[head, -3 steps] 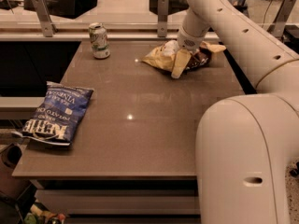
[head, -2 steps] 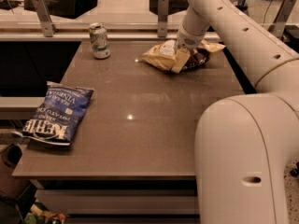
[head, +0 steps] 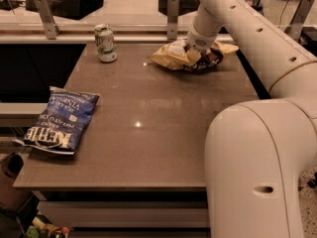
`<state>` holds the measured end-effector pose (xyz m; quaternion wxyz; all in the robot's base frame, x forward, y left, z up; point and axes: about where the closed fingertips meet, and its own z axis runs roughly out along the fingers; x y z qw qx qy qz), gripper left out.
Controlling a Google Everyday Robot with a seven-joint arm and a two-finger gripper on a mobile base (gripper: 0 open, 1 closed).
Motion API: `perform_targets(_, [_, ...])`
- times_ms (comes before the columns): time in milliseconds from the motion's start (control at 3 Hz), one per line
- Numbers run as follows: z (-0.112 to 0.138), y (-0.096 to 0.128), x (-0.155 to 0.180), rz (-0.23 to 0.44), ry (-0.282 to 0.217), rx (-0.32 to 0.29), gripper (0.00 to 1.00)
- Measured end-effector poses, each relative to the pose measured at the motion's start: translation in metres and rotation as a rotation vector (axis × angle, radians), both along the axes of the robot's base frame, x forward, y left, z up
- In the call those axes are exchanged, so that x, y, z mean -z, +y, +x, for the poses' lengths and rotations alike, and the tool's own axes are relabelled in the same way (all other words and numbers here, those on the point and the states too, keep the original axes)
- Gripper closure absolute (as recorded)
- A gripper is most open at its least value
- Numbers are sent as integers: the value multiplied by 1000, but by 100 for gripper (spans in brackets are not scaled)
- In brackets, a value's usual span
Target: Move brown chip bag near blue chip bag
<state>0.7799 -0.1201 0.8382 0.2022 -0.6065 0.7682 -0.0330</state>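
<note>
The brown chip bag (head: 173, 56), wrinkly tan-yellow with dark brown panels, lies at the far right of the table top. My gripper (head: 197, 52) comes down from the white arm onto the bag's middle and hides part of it. The blue chip bag (head: 62, 119), flat and dark blue with white lettering, lies at the table's near left, partly over the left edge. The two bags are far apart, across the table diagonal.
A green and white drink can (head: 105, 43) stands upright at the far left of the brown table (head: 148, 133). A rail with metal posts (head: 172, 14) runs behind the far edge. My large white arm link (head: 257, 172) fills the near right.
My gripper has closed on the brown bag and the bag has shifted slightly under the gripper. The blue bag and the can have not moved.
</note>
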Motion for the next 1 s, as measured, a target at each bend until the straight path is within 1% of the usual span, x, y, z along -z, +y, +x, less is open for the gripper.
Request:
perform_targets(667, [0,-4,-3,-6,-4,11,100])
perform_targets(1000, [-7,-19,-15,-24,-17,45,100])
